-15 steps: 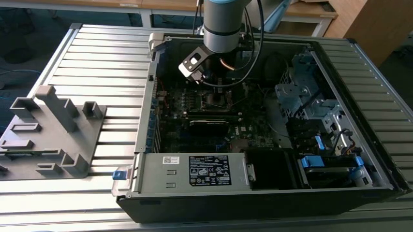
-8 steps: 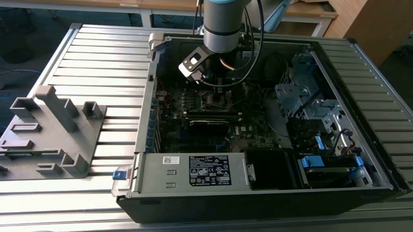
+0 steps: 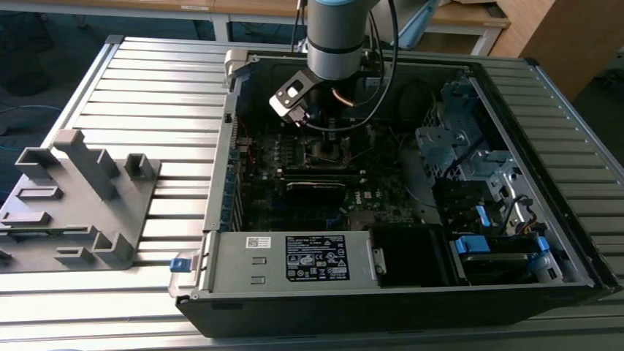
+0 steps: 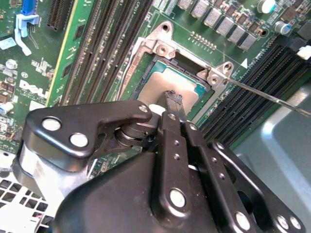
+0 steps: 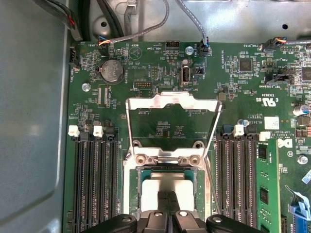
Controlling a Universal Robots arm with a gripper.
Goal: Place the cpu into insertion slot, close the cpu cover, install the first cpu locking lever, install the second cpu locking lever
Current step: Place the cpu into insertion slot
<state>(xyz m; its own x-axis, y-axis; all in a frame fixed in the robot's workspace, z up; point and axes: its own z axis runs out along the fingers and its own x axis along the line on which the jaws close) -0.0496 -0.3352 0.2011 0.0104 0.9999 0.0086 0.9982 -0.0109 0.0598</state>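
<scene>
Tool (image 4: 174,101) fingers pressed together, gripping nothing, tips resting on cpu (image 4: 165,80) directly beneath. Cpu seated flat in insertion slot (image 5: 132,194). Cpu cover (image 5: 172,101) swung open (not over chip), beyond hinge, on socket's far side from tool.

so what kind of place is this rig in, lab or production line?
Most likely a robotics lab or test bench, not a line: an open PC case sits on a slatted aluminium table, a grey fixture block beside it, and wooden desks stand behind.
</scene>
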